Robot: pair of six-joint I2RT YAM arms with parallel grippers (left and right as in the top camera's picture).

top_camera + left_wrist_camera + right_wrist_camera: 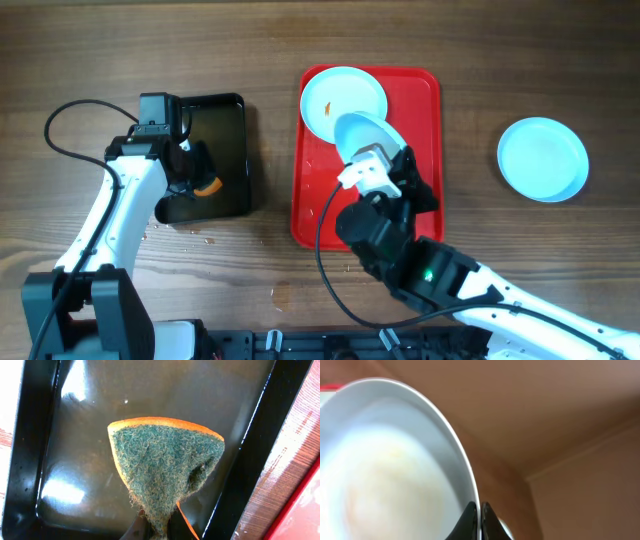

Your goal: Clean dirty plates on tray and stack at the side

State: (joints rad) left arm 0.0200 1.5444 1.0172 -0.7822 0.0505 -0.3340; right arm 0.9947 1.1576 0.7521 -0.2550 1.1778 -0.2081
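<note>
Green-faced sponge point(167, 467) pinched in left hand point(161, 530) over black tray point(280, 425). Tilted plate point(368, 132) gripped at rim by right hand point(480, 522) above red tray point(425, 130). Smeared plate point(335, 95) in tray, third plate point(543, 158) on desk point(480, 60).

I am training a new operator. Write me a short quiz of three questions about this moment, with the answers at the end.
1. True or false: the left claw holds a sponge over the black tray.
2. The flat plate with the orange smear lies: A) on the red tray; B) in the black tray; C) on the bare table.
3. Fill in the missing word: the right claw grips the tilted plate by its ____.

Key: 1 true; 2 A; 3 rim.
</note>
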